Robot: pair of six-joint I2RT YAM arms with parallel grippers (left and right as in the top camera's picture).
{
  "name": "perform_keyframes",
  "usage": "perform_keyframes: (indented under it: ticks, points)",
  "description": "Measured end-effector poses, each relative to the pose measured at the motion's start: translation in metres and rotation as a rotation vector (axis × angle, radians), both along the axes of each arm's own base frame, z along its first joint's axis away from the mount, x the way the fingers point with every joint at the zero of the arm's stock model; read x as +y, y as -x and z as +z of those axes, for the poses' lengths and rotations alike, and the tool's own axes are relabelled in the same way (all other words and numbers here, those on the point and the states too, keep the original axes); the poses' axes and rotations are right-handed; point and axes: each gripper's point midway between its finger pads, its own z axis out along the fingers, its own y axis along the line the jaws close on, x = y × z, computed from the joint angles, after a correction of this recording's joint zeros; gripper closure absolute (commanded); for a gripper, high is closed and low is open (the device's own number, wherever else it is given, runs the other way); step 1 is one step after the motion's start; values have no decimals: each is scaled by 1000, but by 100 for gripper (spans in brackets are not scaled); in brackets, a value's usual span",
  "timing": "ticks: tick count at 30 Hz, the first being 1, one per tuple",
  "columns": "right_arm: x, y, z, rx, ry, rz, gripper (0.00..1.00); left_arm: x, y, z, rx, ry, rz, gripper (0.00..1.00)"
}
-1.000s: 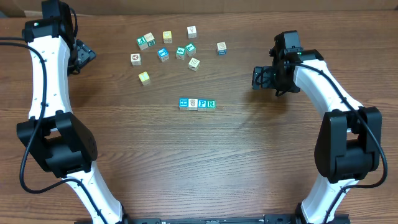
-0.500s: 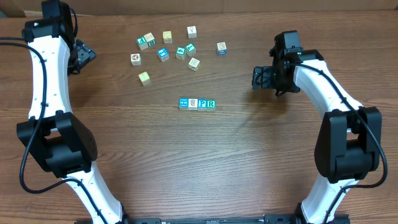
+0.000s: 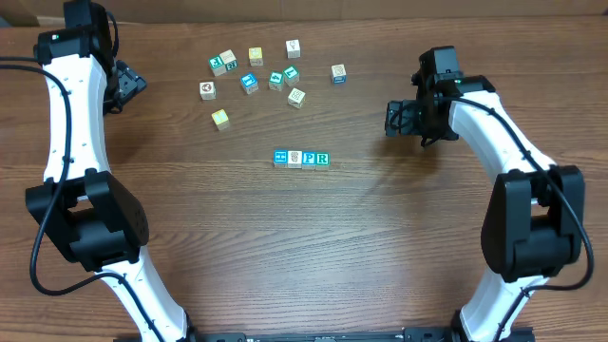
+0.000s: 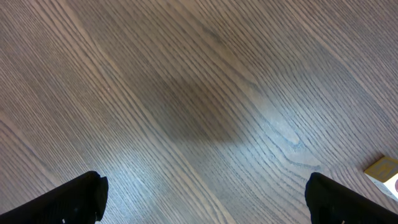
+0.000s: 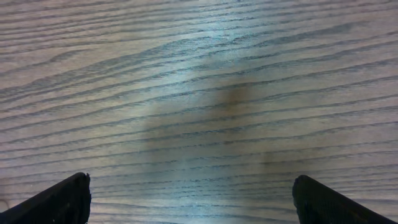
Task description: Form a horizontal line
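You have a wooden table with a loose scatter of small cubes at its far side, left of centre. A yellow-green cube lies nearest you, a white cube farthest, and a lone cube off right.

— What sort of place is shown?

— A robotics lab bench is suggested, not a home.

— By what is that shown?

— A white-and-black left arm and right arm are seen mounted at a wood-grain table. A black cable is run to each. Loose picture cubes and a row of four are laid out as test pieces.
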Motion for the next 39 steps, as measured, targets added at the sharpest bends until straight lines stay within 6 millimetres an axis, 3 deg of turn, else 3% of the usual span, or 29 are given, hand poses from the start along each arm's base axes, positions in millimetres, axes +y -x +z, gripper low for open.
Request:
perform_keyframes:
  ticks: [2, 6, 7, 12, 15, 18, 20, 22, 30, 39]
  points:
    - [7, -1, 22, -51, -6, 15, 0, 0, 0, 0, 0, 0, 0, 0]
    - [22, 2, 93, -218, -31, 50, 0, 0, 0, 0, 0, 0, 0, 0]
    - [25, 5, 116, -274, -41, 59, 0, 0, 0, 0, 0, 0, 0, 0]
    - [27, 23, 191, -455, -69, 69, 0, 0, 0, 0, 0, 0, 0, 0]
    - [24, 35, 229, -575, -84, 66, 0, 0, 0, 0, 0, 0, 0, 0]
    - [18, 54, 248, -653, -84, 57, 0, 0, 0, 0, 0, 0, 0, 0]
    - [13, 77, 240, -664, -84, 55, 0, 0, 0, 0, 0, 0, 0, 1]
    - [11, 86, 228, -697, -88, 54, 0, 0, 0, 0, 0, 0, 0, 0]
    - [8, 112, 123, -743, -102, 57, 0, 0, 0, 0, 0, 0, 0, 0]
    - [3, 136, 100, -822, -114, 55, 0, 0, 0, 0, 0, 0, 0, 0]
